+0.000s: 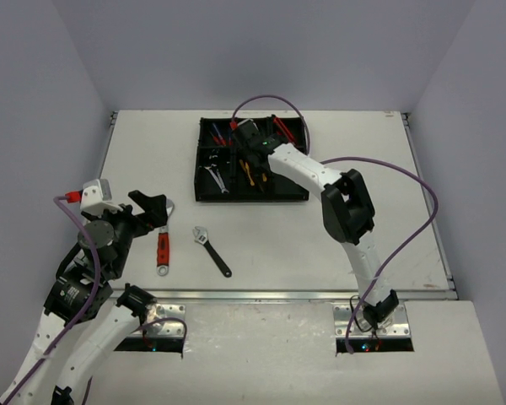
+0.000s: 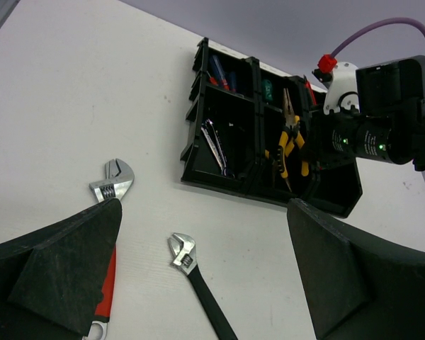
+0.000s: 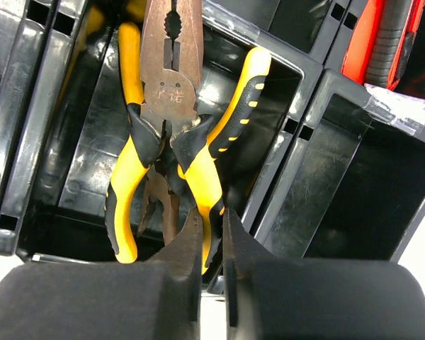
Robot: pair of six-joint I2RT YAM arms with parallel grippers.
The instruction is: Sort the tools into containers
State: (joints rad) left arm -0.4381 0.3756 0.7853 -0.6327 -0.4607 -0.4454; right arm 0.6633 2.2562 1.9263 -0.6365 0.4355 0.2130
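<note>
Across the whole scene, a white table (image 1: 320, 245). Toward its far middle, a black six-compartment tray (image 1: 270, 199). Over the tray's near middle compartment, the right gripper (image 3: 212, 230) — closed down to a thin slit, right above the yellow-handled pliers (image 3: 163, 134); impossible to tell whether pinching a handle tip or only hovering over it. Near the table's left front, the left gripper (image 2: 204, 234), spread wide and holding nothing. Just beside it on the table, outside the tray, a red-handled adjustable wrench (image 1: 163, 251). A little to the right and apart from it, a black-handled adjustable wrench (image 1: 212, 251), lying at a slant. Inside the tray: two pairs of pliers crossed in the near middle compartment, silver spanners (image 1: 212, 179) in the near left one, screwdrivers (image 2: 218, 71) far left — and a red utility knife (image 3: 382, 32) far right.
</note>
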